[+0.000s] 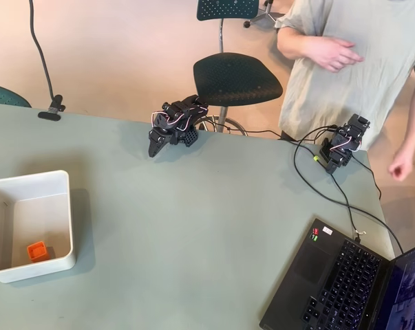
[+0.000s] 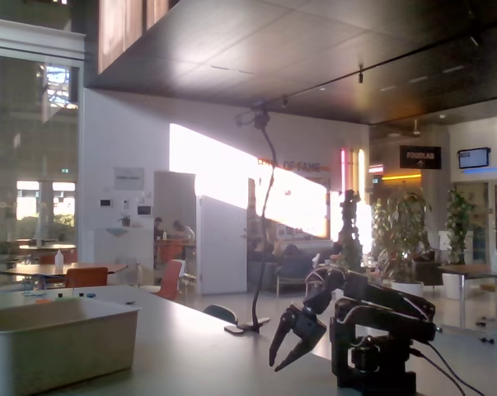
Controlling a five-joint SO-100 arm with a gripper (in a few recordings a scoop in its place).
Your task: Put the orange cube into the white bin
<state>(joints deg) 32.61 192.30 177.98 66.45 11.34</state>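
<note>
Currently folded arm's claw (image 2: 288, 351) hangs shut, pointing tableward.

arm folded low | end effector (image 2: 288, 351) pointing down | jaws shut, empty

In the fixed view the white bin (image 2: 58, 342) is cut off at the left edge and its inside is hidden by its wall; overhead, the laptop (image 1: 352, 282) is cropped at the bottom right corner
</note>
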